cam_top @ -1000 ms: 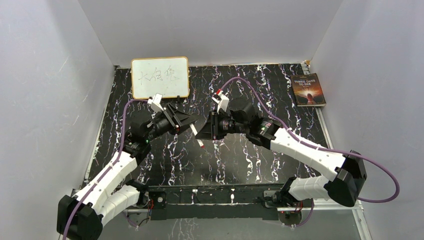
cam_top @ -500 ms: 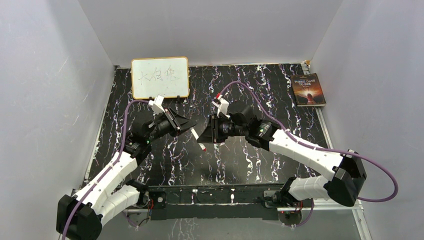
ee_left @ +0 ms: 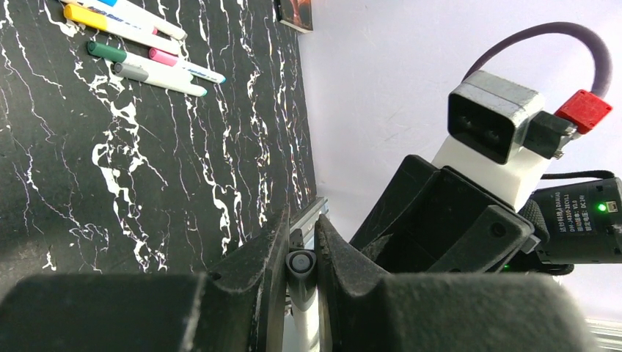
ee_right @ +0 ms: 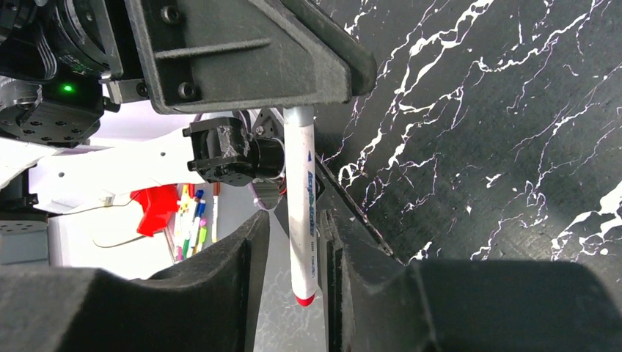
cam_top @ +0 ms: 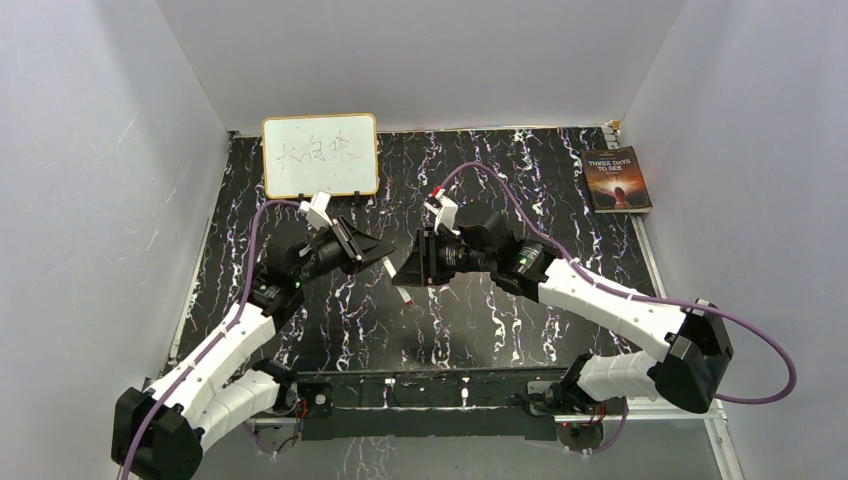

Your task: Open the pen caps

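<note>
The table (cam_top: 500, 320) is black with white wiggly lines, and grey walls (cam_top: 100, 200) are standing around it. At the back left a whiteboard (cam_top: 320, 155) is leaning up. Someone's hand-drawn signs are showing on it, but I cannot read them.

Under the right arm, a few other pens (ee_left: 139, 44) are lying side by side on the table. Their pen caps (ee_left: 103, 51) are sitting on them: green, grey, pink and yellow ones are showing.

The left end effector (ee_left: 301, 246) is squeezing tight on the dark round end of one pen (ee_right: 297, 161). It is holding that pen up in the air over the middle of the table. I cannot tell if that dark end is a cap.

The pen is white with a red end (ee_right: 304, 299). Blue writing is running down it, too small to read.

The right end effector (ee_right: 295, 224) is sitting around the lower part of the same pen. Its fingers are a little apart, and a gap is showing on one side of the pen.

At the far right a book (cam_top: 617, 180) is lying flat. Its cover is saying "THREE DAYS TO SEE".
</note>
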